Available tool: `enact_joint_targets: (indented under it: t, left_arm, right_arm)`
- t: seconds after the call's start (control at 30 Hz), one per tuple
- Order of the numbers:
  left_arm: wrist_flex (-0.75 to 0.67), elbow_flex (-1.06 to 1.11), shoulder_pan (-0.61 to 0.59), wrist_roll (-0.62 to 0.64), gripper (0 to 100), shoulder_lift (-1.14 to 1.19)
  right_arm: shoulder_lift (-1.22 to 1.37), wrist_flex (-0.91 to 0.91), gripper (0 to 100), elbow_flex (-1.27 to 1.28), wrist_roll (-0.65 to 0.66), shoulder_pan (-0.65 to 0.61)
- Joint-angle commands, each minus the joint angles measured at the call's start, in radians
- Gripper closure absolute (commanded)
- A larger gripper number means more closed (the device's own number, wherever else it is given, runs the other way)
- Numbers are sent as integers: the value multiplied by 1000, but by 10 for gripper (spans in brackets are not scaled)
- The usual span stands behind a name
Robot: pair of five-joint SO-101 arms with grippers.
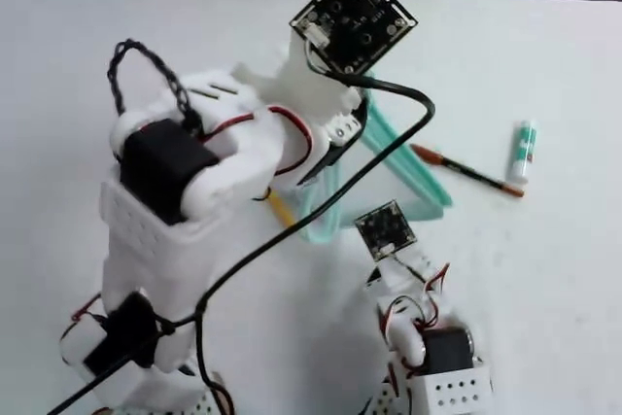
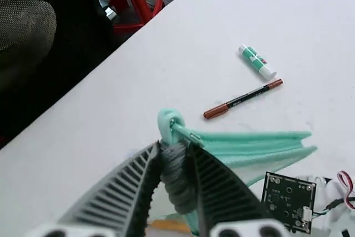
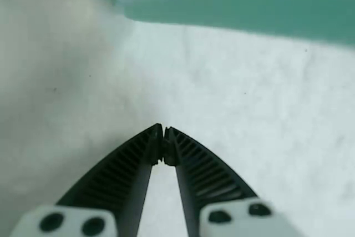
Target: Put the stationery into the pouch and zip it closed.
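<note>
- Pouch (image 1: 416, 170) in mint green lies in the middle of the white counter (image 1: 544, 289) in the high view. It sits between the two arms and spreads out in a wedge.
- The left tool (image 1: 326, 157) hangs over the pouch's near corner, under its own camera board.
- A brown pen (image 1: 466, 171) lies just beside the pouch's far edge, and a glue stick (image 1: 523, 151) lies close beyond the pen. Both are outside the pouch.
- A yellow pencil (image 1: 282, 209) pokes out beside the pouch, partly under the left arm.
- In the left wrist view, the left tool is clenched on the pouch's end at the zip pull (image 2: 180, 132). A grey ribbed piece is pinched between its fingers.
- The pen and glue stick lie on the bare counter beyond, apart from each other.
- In the right wrist view, the right tool (image 3: 162, 137) is clenched with its tips touching and nothing between them. It hovers over the counter just short of the pouch's edge.
</note>
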Motion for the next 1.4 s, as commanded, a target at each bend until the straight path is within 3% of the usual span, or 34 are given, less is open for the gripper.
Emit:
enact_joint_targets:
  t: [0.0, 0.17, 0.5, 0.87, 1.13, 1.37]
  left_arm:
    - [-32, 98, -10, 11, 940, -33]
    - [-87, 224, -10, 6, 940, -41]
    - [-81, 236, -12, 3, 940, -42]
    - [-89, 230, -12, 3, 940, -41]
    - [-89, 230, -65, 3, 940, -42]
    - [-89, 230, -110, 2, 940, -42]
  right_arm:
    - [-7, -1, 981, 6, -3, 15]
    - [-7, -1, 981, 6, -3, 15]
    - [-7, 2, 981, -72, -3, 22]
    - [-7, 16, 981, -430, -2, 185]
    - [-7, 28, 977, -687, 48, 484]
    - [2, 61, 977, -715, 60, 341]
